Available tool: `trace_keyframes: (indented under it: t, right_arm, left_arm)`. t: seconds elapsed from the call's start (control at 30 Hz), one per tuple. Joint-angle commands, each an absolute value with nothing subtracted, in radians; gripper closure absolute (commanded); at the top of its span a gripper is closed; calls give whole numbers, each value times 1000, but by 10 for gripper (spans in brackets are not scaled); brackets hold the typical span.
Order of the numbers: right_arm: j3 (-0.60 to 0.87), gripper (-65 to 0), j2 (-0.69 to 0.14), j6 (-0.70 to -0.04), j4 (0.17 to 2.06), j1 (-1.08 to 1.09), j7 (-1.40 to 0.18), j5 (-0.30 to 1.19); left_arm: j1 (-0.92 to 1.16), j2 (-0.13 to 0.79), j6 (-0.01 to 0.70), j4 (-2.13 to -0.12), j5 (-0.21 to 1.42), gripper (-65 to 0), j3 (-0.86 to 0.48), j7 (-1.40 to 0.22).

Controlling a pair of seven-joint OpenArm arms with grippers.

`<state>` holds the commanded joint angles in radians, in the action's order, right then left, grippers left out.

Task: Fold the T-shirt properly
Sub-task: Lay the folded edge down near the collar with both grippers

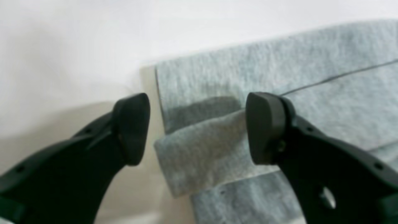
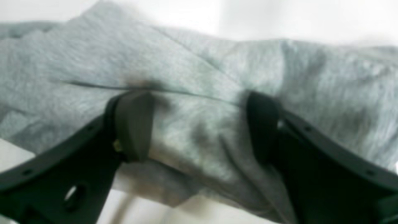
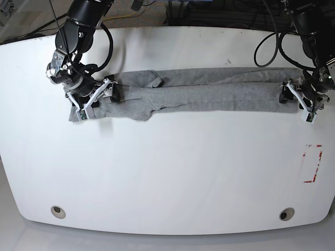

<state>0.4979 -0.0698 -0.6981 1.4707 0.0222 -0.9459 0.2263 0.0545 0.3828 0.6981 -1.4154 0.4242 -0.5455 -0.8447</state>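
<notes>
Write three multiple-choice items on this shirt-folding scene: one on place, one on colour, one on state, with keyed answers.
1. Where does the plain heather-grey knit cotton T-shirt lie?
A. In a long band across the far half of the white table
B. Bunched at the near edge
C. Hanging off the table

2. What colour are the hand fingers?
A. Red
B. Black
C. Yellow

3. How does the left hand stand?
A. Shut on cloth
B. Open around a rolled shirt edge
C. Far from the shirt

Answers: 1 A, the base view shows the strip running between both arms. 2 B, both wrist views show black fingers. 3 B, the left wrist view shows spread fingers flanking the fold.
</notes>
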Motion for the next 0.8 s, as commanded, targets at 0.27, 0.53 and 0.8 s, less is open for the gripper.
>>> trace_keyframes:
  t: [0.27,0.53,0.8]
  right_arm:
    - [495,-458,-71,-698,1440,59,-947,226]
    - [495,-458,-70,-698,1440,59,-947,234]
    - [495,-458,-71,-698,1440,59,-947,234]
  left_arm:
    - [58,384,698,-1412,588,-456,-648,-1063]
    - [147,377,698,-1409,687,-506,-572,-1063]
    - [166,343,698,-1409,733,-435,-564,-1063]
